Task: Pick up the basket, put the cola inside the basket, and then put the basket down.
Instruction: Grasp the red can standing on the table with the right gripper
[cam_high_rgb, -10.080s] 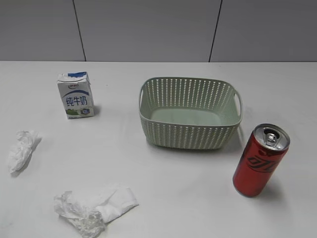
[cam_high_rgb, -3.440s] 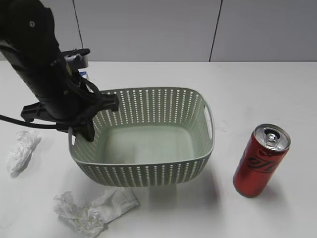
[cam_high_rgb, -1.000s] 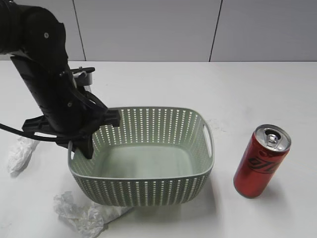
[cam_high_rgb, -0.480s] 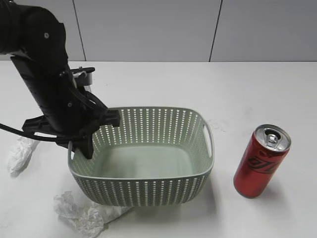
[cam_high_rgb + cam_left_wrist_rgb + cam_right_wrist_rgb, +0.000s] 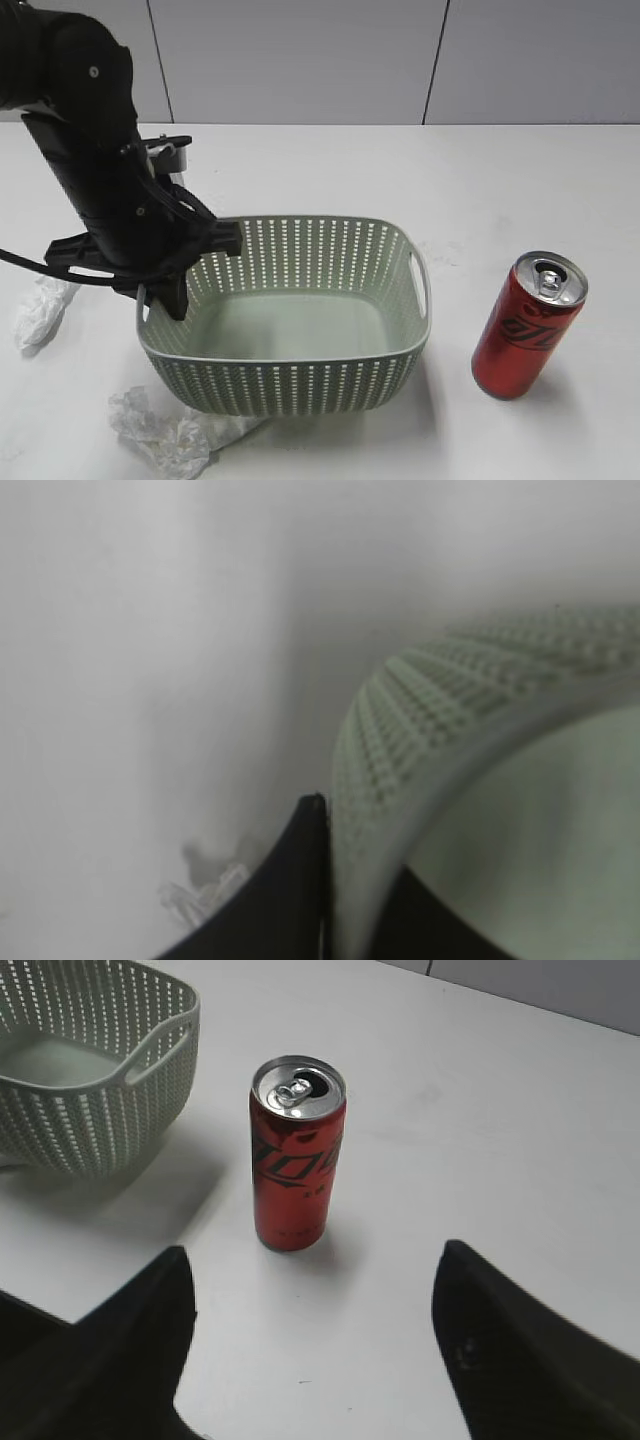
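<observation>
The pale sage-green basket (image 5: 300, 350) hangs just above the table in the exterior view, empty. My left gripper (image 5: 165, 295) is shut on its left wall; the left wrist view shows my black fingers (image 5: 345, 880) pinching the perforated wall (image 5: 420, 710) from both sides. The red cola can (image 5: 527, 324) stands upright on the table to the right of the basket, apart from it. In the right wrist view the can (image 5: 297, 1153) stands ahead of my open, empty right gripper (image 5: 315, 1300), with the basket's handle side (image 5: 100, 1070) at the upper left. The right arm does not show in the exterior view.
Crumpled white tissue (image 5: 170, 435) lies partly under the basket's front left corner, and another wad (image 5: 38, 305) lies at the far left. The milk carton (image 5: 172, 158) is almost hidden behind my left arm. A grey panelled wall (image 5: 400, 60) runs along the table's back.
Over ten seconds my left arm came in, took the basket's left wall and moved it forward and left. In the last second nothing visibly moves.
</observation>
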